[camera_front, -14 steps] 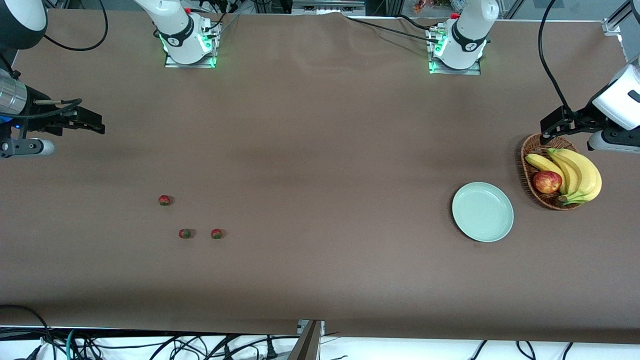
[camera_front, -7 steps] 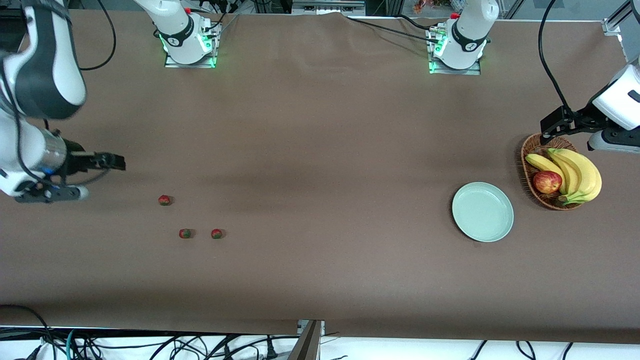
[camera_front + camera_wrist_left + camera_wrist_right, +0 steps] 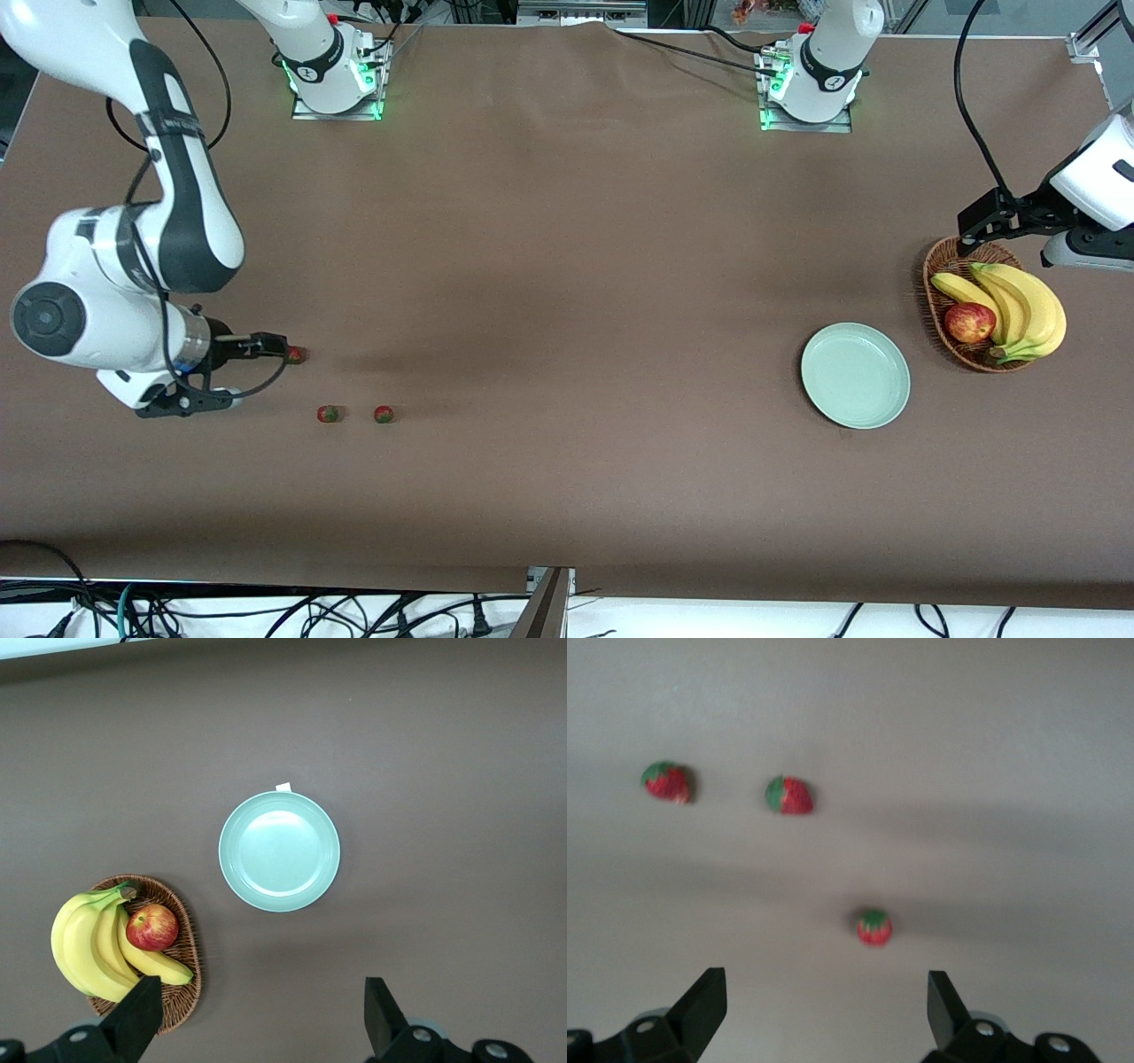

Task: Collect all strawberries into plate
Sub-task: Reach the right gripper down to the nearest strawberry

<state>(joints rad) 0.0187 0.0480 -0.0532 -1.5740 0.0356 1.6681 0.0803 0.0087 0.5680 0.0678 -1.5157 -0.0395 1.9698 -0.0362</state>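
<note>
red strawberries [image 3: 295, 355] [image 3: 329, 414] [image 3: 384, 414] lay loose on brown table cloth [image 3: 567, 266] toward the right arm's end, two side by side nearer the front camera, one farther off; right gripper [image 3: 282, 351] was still well above the table, coming down near that farther berry, fingers [image 3: 700, 1005] spread wide, gripping nothing; pale mint plate [image 3: 856, 376] sat bare toward the left arm's end, well apart from the berries, beside wicker basket [image 3: 941, 306] with bananas [image 3: 1019, 306] and apple [image 3: 969, 322]; left gripper [image 3: 974, 225] waited above the basket, fingers [image 3: 137, 1019] wide apart, nothing held
</note>
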